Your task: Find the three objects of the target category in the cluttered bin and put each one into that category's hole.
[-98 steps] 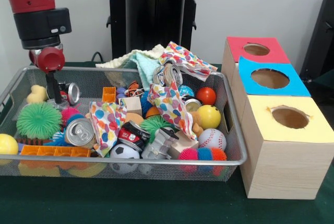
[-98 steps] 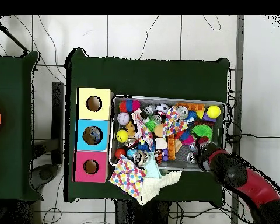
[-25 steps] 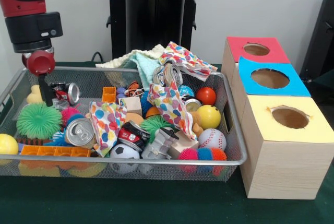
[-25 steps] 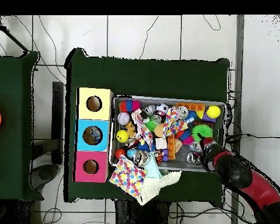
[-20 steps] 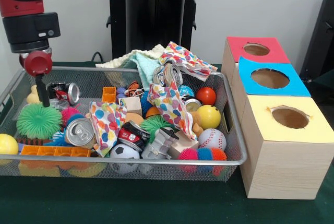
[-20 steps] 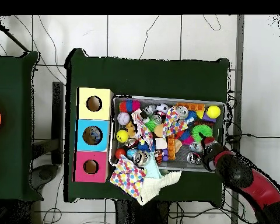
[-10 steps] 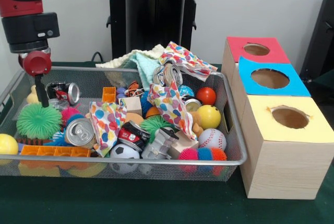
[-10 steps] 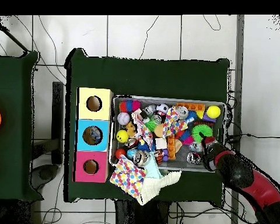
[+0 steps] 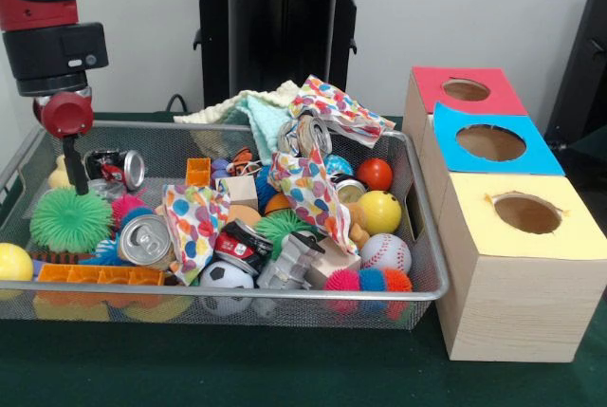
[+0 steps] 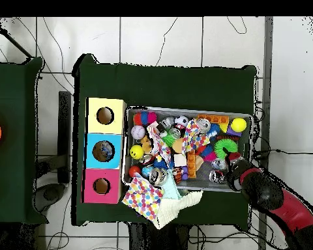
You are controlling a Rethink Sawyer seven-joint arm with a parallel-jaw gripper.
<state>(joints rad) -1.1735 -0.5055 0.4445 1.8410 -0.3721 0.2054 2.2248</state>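
Note:
The silver wire mesh bin is full of toys, cans and cloths; it also shows in the overhead view. My gripper hangs inside the bin's left end, just above a green spiky ball and beside a crushed can. In the overhead view the gripper is at the bin's right end. Three wooden boxes with holes stand right of the bin: red, blue, yellow.
The bin also holds a silver can, a dark can, a yellow ball, a red ball, a baseball, a soccer ball, orange bricks and spotted cloths. A green cloth drapes over the far rim.
Since about five seconds ago my gripper has moved left, away from the crushed can. Over the last second it has barely moved.

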